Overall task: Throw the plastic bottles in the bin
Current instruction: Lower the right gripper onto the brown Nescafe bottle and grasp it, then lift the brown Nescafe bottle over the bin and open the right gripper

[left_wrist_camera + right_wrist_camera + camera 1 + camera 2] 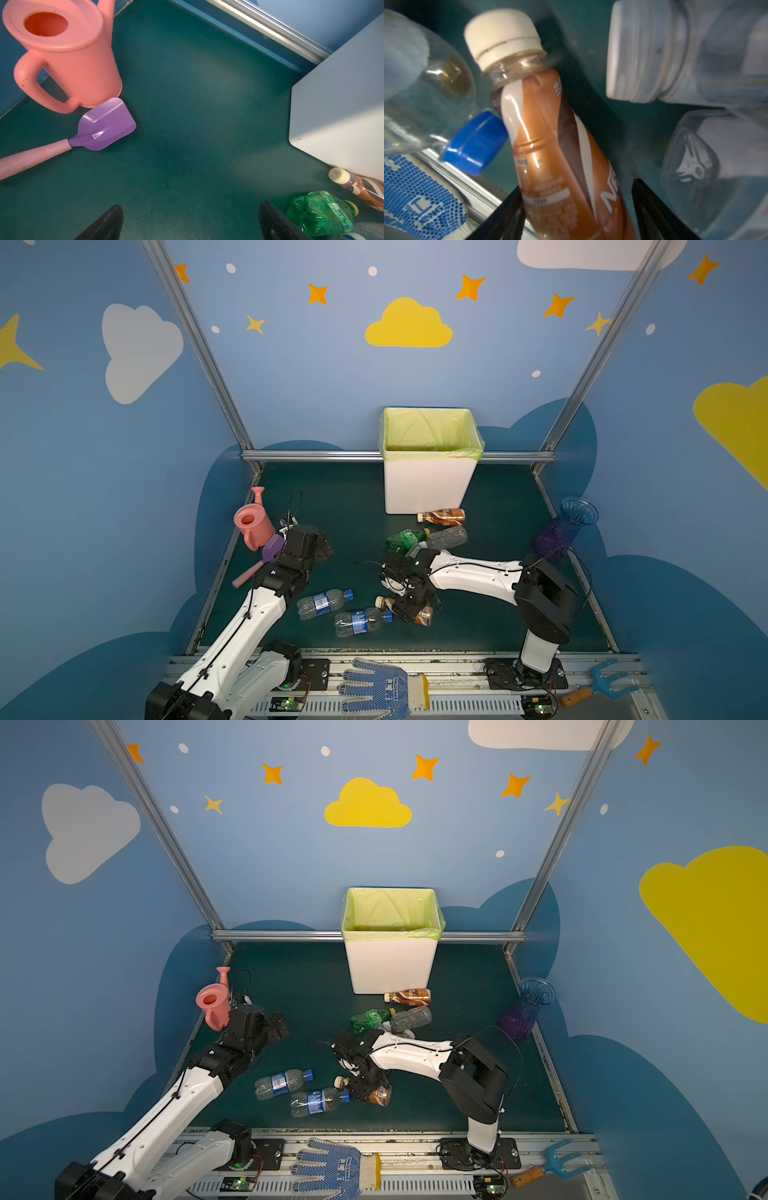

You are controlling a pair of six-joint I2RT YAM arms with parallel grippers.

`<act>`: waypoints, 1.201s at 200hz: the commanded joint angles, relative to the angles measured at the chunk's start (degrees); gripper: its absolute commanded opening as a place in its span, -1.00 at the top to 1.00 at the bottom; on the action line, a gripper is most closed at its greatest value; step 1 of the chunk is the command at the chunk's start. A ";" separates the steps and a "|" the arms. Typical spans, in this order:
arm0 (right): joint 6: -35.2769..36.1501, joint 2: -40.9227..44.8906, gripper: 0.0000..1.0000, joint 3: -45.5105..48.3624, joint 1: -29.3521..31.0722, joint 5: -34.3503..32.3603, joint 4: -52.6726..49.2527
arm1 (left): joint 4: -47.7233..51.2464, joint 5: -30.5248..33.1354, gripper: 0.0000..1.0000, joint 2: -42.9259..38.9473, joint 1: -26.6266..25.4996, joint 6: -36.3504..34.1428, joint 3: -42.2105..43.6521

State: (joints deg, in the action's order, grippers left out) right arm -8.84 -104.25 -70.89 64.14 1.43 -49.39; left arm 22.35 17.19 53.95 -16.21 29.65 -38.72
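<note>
Your left gripper (190,224) hangs wide open and empty near the bench's left edge, by the pink watering can (62,54). Your right gripper (577,187) straddles the brown bottle (560,145) lying near the front edge; can't tell if the jaws pinch it. A blue-capped bottle (359,622) lies beside it, cap touching. The bin (428,485) stands at the back edge, well apart.

right gripper (410,608) hides the front brown bottle (425,616) mid-body in both top views, we see only its ends | right wrist view: we find it blurred, base cut off | bin (430,489) contents: we cannot tell
</note>
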 commanded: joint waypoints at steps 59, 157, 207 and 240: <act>2.49 -2.00 -0.04 -3.47 0.90 -2.16 -3.05 | 1.41 0.12 -1.00 -0.77 0.40 0.21 0.47; 6.44 13.96 0.11 -15.86 -7.49 -3.65 -3.10 | 1.17 -0.13 -1.00 -0.71 0.75 -0.19 1.58; 19.67 25.62 0.06 -29.89 -14.49 -15.09 16.82 | -0.09 -2.75 -1.00 0.43 0.74 -1.40 1.63; 24.26 26.63 0.02 -35.15 -17.97 -12.68 32.86 | 0.57 -3.92 -1.00 1.19 0.75 -1.96 0.93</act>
State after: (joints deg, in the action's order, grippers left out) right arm 9.32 -77.14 -103.53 47.59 -10.50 -30.65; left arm 22.68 14.55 54.70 -15.73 28.97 -37.26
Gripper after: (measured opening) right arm 0.510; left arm 0.997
